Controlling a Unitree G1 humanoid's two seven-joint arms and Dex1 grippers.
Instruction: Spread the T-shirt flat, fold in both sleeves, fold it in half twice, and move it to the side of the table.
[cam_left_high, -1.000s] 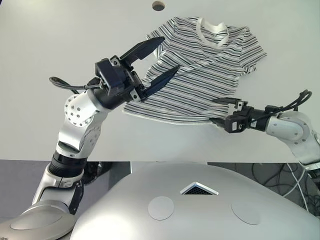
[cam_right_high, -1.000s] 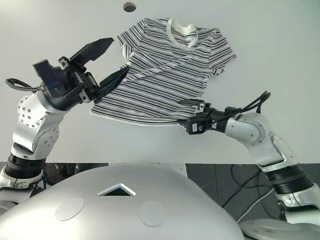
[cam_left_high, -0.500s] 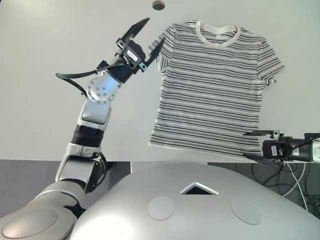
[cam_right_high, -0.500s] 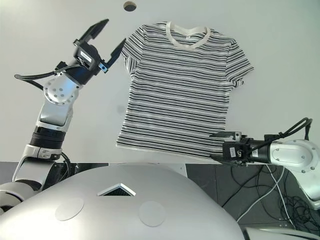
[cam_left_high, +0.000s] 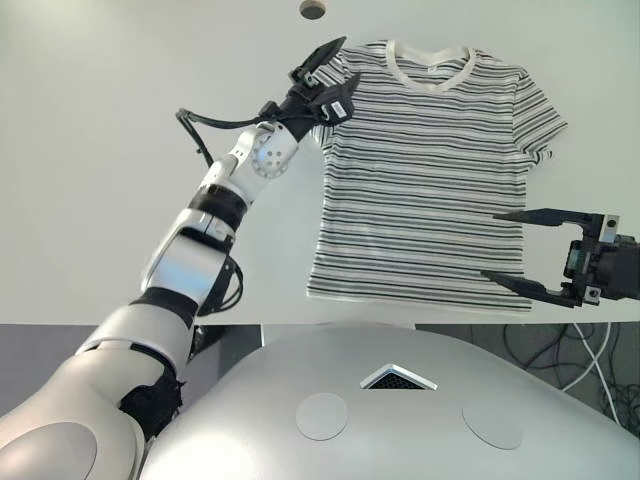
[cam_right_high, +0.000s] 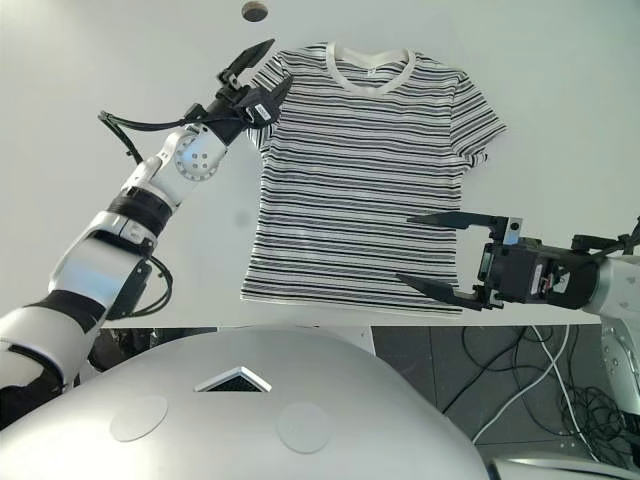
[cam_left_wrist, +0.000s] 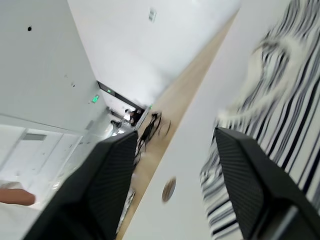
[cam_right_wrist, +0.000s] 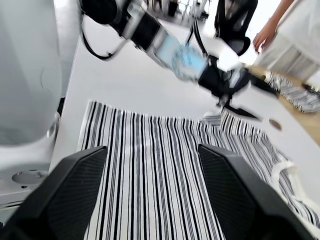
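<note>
Left eye view: the striped T-shirt (cam_left_high: 430, 170) lies face up and spread out on the white desk (cam_left_high: 100, 200), with the collar (cam_left_high: 432, 62) at the far side and the hem (cam_left_high: 420, 292) close to the near edge. Both sleeves are unfolded. The right sleeve (cam_left_high: 540, 120) lies out to the side with its cuff a little rumpled. The left sleeve (cam_left_high: 333, 95) is partly covered by the left gripper (cam_left_high: 343, 62), whose fingers are spread above the shoulder, with one finger over the cloth and the other over bare desk. The left wrist view confirms a clear gap between those fingers and nothing held. The right gripper (cam_left_high: 490, 244) hangs at the near right corner of the garment, its fingers wide apart and empty, just over the side seam above the hem.

Handling, as a judgement: the cloth is thin knit, light and limp. It will not hold a shape, so a lifted part will drape and drag the rest across the smooth desk. The two layers may slide on each other, so a pinch should take both. The best holds are the cuff or outer shoulder edge for each sleeve fold, and the hem corners for the halving folds. A low, slow carry should keep wrinkles from forming.
</note>
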